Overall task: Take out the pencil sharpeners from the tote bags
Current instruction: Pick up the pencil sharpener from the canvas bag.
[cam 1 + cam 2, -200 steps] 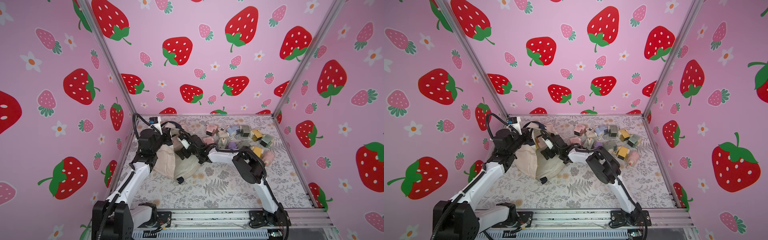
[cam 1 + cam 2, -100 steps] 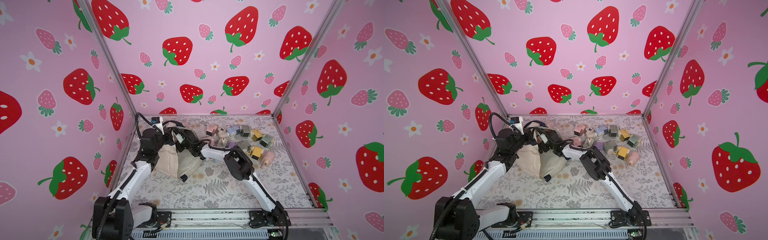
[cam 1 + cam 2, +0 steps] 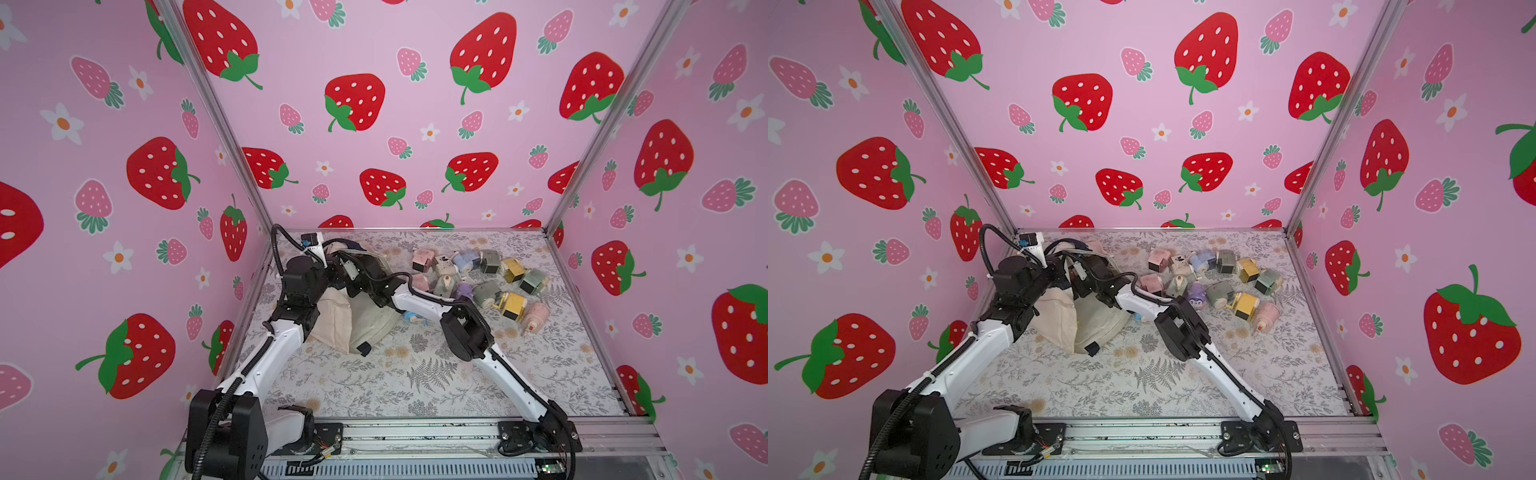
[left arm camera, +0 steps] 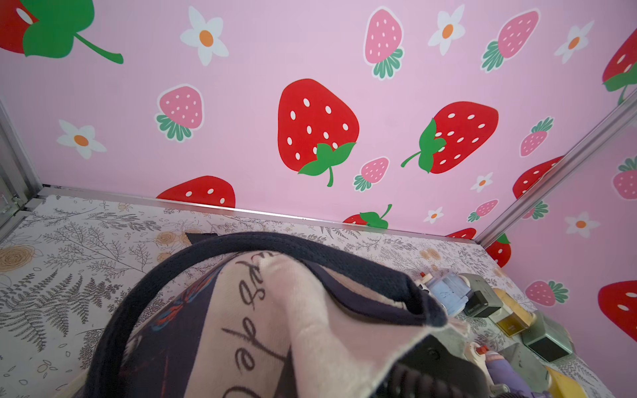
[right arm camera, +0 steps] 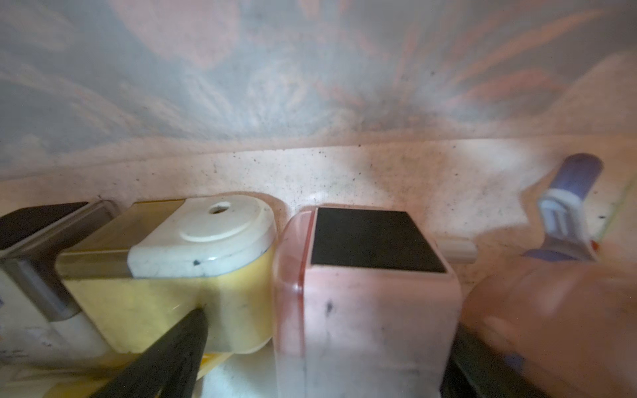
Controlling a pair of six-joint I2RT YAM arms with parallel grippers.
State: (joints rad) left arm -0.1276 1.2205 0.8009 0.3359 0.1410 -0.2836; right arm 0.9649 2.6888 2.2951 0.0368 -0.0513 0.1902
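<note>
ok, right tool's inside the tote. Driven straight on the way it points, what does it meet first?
Probably the pink sharpener, which sits between the open jaws of the right tool. Behind it is the cream inner wall of the tote. Depth is unclear in the wrist view.

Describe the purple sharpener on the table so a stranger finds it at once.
Start at the floral table, then find the heap of sharpeners toward its back right. In the heap's front row sits the purple sharpener, the only purple one, with a cartoon face.

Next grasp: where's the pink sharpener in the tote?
Right wrist view: pink sharpener lies inside the tote, between the open jaws of the right gripper, against the yellow sharpener.
</note>
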